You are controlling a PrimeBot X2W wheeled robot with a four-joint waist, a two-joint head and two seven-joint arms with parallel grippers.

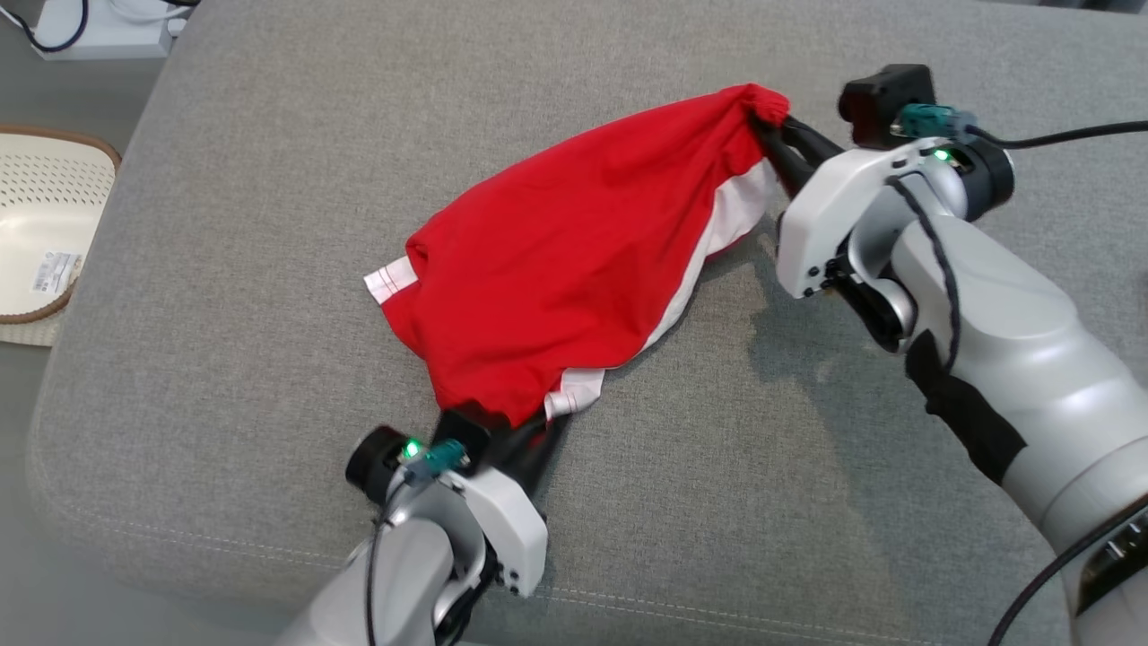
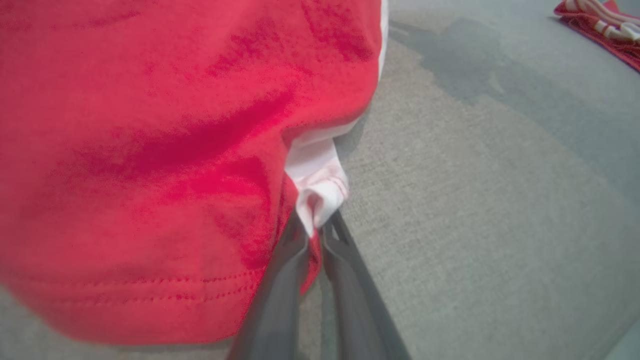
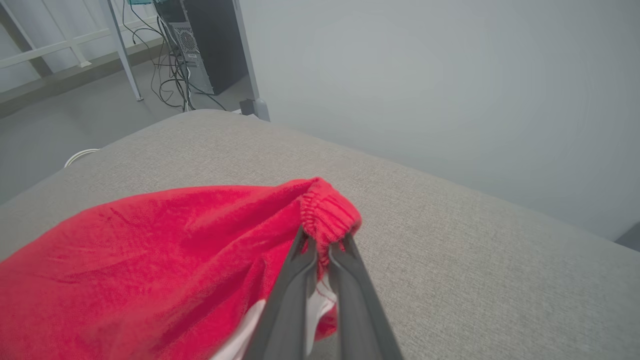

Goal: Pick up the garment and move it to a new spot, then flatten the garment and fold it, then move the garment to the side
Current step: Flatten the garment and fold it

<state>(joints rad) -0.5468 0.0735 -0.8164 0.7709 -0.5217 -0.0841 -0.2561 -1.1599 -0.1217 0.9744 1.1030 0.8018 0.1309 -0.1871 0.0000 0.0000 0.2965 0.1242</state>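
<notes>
So we've got the garment (image 1: 574, 269) slung between both arms over the cushion (image 1: 224, 359). The right gripper (image 1: 773, 126) is pinched tight on the bunched elastic waistband at the far end. The left gripper (image 2: 316, 231) is clamped on the white-trimmed hem corner at the near end. The middle sags like a hammock, and its low side looks like it's brushing the cushion, though we can't say for sure.

Our read is that this is the lift-and-move bit, just ahead of flattening. To do it well, we'd raise both ends together so nothing drags, then ease the arms apart until the sag pulls out. We wouldn't yank it, because the left pinch looks like it has only a thin bite of hem and could slip. Then we'd lower it onto bare cushion with both ends level. The waistband is scrunched, so it'll probably need a regrip to lie flat.
</notes>
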